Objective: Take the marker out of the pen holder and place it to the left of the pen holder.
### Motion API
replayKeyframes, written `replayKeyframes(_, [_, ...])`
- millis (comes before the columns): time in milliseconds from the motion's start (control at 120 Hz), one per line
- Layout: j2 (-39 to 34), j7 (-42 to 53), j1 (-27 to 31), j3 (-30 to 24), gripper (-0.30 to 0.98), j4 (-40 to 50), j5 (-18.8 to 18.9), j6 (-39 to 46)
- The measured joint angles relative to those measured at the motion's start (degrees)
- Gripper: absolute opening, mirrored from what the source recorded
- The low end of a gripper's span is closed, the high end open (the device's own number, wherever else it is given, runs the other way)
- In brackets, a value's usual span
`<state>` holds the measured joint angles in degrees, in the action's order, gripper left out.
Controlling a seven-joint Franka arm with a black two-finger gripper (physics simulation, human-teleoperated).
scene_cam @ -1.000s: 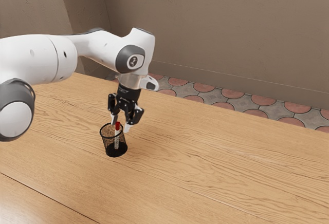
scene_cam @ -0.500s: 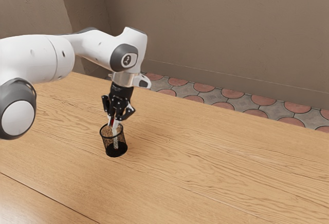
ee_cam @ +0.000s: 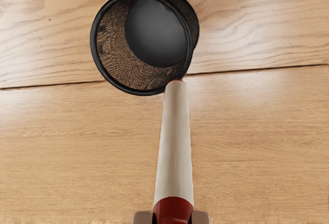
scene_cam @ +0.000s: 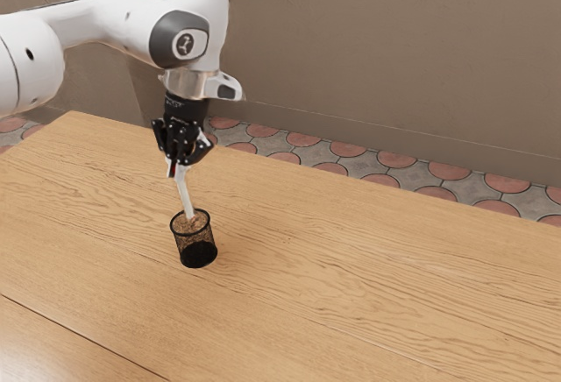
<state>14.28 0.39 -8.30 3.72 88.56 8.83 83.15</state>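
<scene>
- The plain wall (scene_cam: 368,58) and the tiled floor (scene_cam: 377,167) lay beyond the table's far edge, and we judged neither to be in our way.
- The wooden table (scene_cam: 351,286) had yet to receive anything from us; the lowering and the release were both left to do. A dark seam (ee_cam: 257,69) ran across it, which we did not expect to matter.
- Our white arm (scene_cam: 123,23) reached over the table, with the hand above the pen holder.
- The black two-finger gripper (scene_cam: 176,172) was closed down to the thickness of what it held, its pads (ee_cam: 142,219) pressing the marker's end from two sides. The grasp, at least, we counted as done.
- The black mesh pen holder (scene_cam: 209,229) stood upright on the wood. Its rim was the one obstacle close by: a sideways move made too low could have caught it and tipped the holder.
- The white marker (scene_cam: 185,196) hung slightly aslant below the gripper, nearly all of it above the holder. Whether its lower tip had fully cleared the rim, we could not tell. A little more height seemed wise before carrying it to the holder's left.
- The marker's red end (ee_cam: 173,209) sat between the pads.
</scene>
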Motion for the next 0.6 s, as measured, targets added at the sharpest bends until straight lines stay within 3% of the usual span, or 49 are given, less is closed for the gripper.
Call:
replayKeyframes(233, [3.72,0.29,7.97,1.13,-0.08,-1.58,0.97,-3.28])
replayKeyframes(400, [24.09,0.88,9.18,10.72,-0.07,-19.51,-0.47,-12.01])
replayKeyframes(500, [33.78,1.35,11.54,10.94,-0.06,-31.26,-1.91,-16.58])
replayKeyframes(600, [37.07,1.97,12.79,10.79,-0.02,-35.36,-4.22,-17.82])
